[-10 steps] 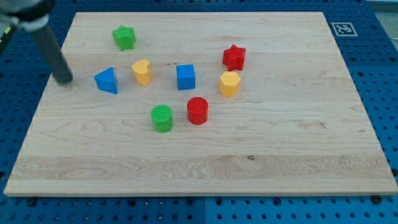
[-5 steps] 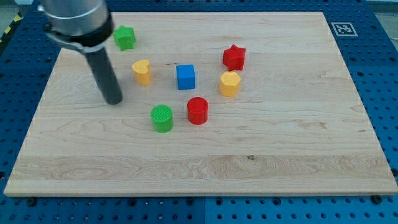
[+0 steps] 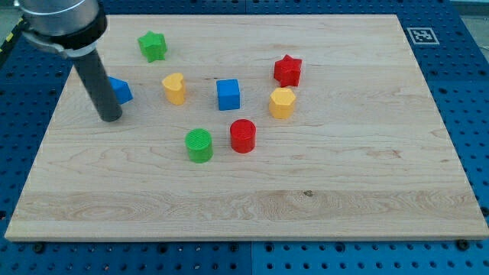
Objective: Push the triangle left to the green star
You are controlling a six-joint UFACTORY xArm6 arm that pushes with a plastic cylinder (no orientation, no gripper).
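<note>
blue triangle [image 3: 119,90] half hidden behind my tip [image 3: 111,118], below green star [image 3: 153,46]; leftward placement unfinished, nothing held.

On the board [image 3: 344,191], my tip [image 3: 111,118] rests in the upper left of the frame, just below and left of the blue triangle [image 3: 120,90], which the rod partly hides. The green star [image 3: 153,46] lies above and to the right of the triangle, apart from it. The yellow heart [image 3: 175,88] lies right of the triangle; the blue cube [image 3: 228,94] lies further right. At upper centre I see the red star [image 3: 288,70], with the yellow hexagon [image 3: 281,102] just below it. The green cylinder [image 3: 199,144] and red cylinder [image 3: 243,135] lie side by side below the cube.
</note>
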